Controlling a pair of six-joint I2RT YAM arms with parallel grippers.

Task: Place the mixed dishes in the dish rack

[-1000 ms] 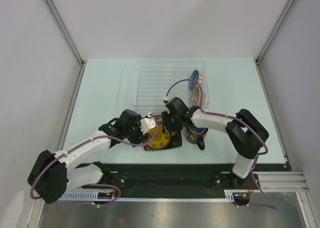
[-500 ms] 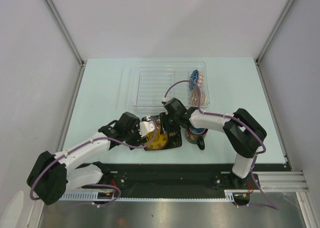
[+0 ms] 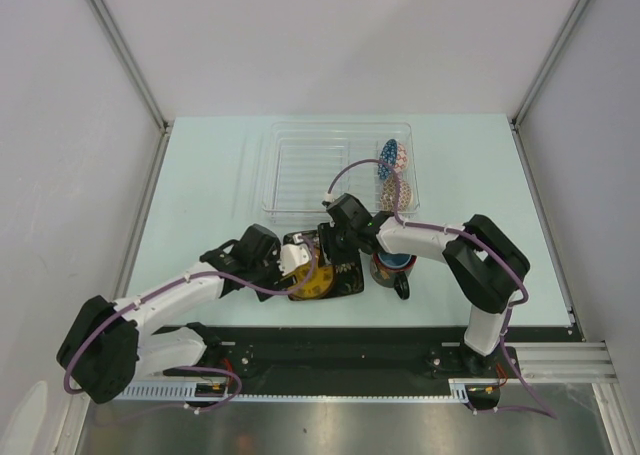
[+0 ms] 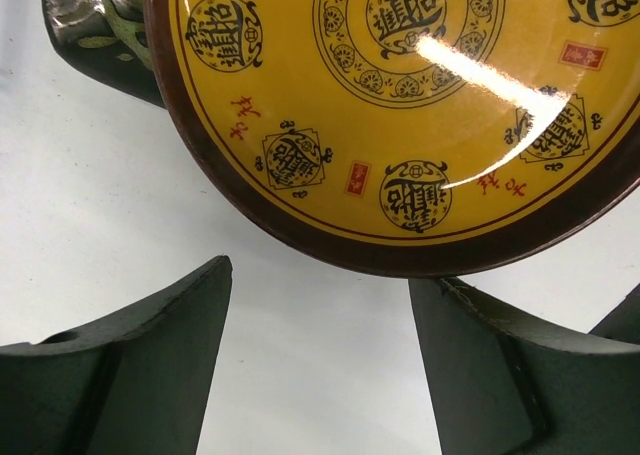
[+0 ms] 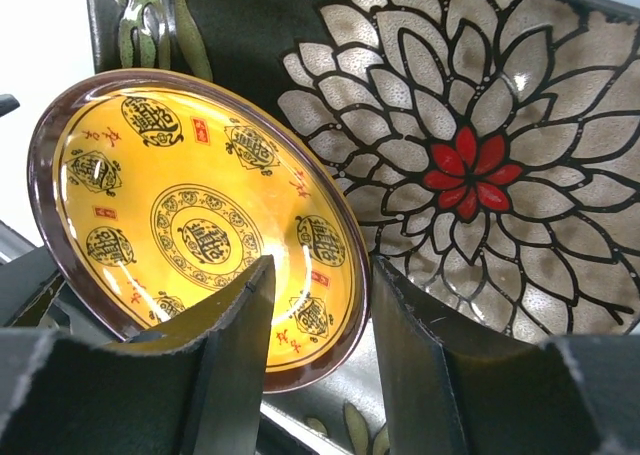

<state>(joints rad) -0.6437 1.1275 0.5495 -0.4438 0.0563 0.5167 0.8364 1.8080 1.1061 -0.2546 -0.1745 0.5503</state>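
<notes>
The small yellow plate (image 3: 312,280) lies tilted on the dark square plate (image 3: 345,275) near the table's front. In the right wrist view, my right gripper (image 5: 320,265) has narrowed its jaws on the yellow plate's (image 5: 190,215) rim, one finger on the inner face and one outside, above the square plate (image 5: 470,165). My left gripper (image 4: 320,275) is open and empty, its tips just short of the yellow plate's (image 4: 400,105) raised edge. The red-rimmed mug (image 3: 393,267) stands right of the plates. The mosaic bowl (image 3: 392,167) stands on edge in the clear dish rack (image 3: 300,165).
The rack sits behind the plates, mid-table. My two arms meet over the plates, the left gripper (image 3: 298,258) from the left and the right gripper (image 3: 328,243) from the right. Frame posts and side walls bound the table.
My left gripper has barely moved, still near the yellow plate's edge. My right gripper has shifted slightly left onto the plate's rim. The plate now looks tilted.
</notes>
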